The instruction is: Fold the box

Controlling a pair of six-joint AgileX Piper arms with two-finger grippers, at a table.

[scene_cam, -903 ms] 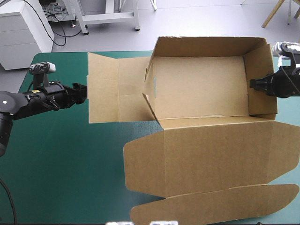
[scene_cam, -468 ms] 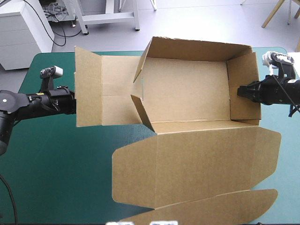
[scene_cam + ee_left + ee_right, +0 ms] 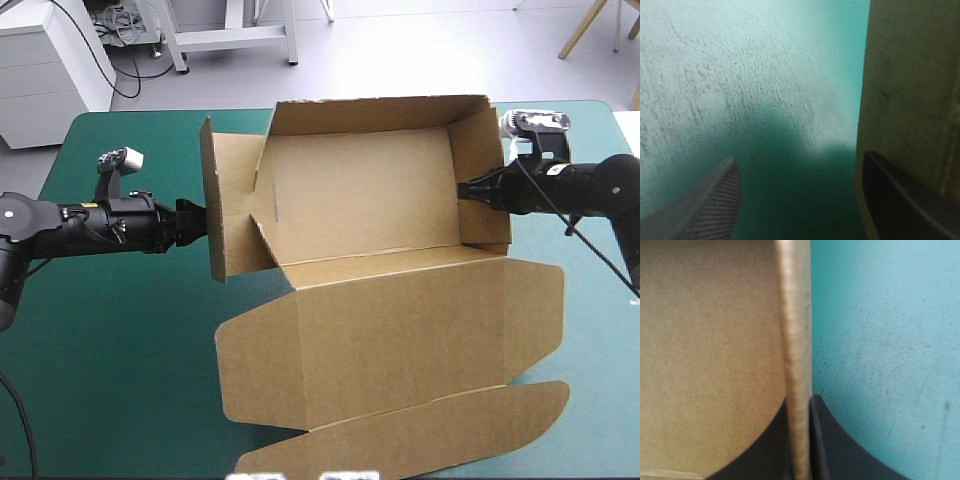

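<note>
Sitting mid-table on the teal-green cover [image 3: 120, 340], the box [image 3: 360, 190] is an open tray. Its far wall and right wall [image 3: 485, 180] are up, and its lid [image 3: 400, 330] lies flat toward the near edge, with a long curved flap [image 3: 420, 435] beyond it.

Over on the right, the right gripper [image 3: 463, 190] comes in from the table's right side and meets that right wall at its top edge. The wrist view confirms it: the gripper [image 3: 800, 399] has its black fingers [image 3: 840, 440] pinched all but together. The wall's edge [image 3: 796, 340] runs straight up between them, with brown board on one side and bare cover on the other. That's a firm clamp on the board.

Now the left side. The left flap [image 3: 215, 210] stands raised, close to upright, at the tray's left end. The left gripper [image 3: 203, 222] reaches in level from the table's left, its tip right at the flap's outer face.

In its own view the left gripper [image 3: 799, 157] is spread wide, its fingers [image 3: 710, 205] well apart and only cover between them. The brown panel [image 3: 912, 90] runs alongside the other finger, outside the gap. Nothing is held there, and whether that finger actually touches the board I can't make out.
</note>
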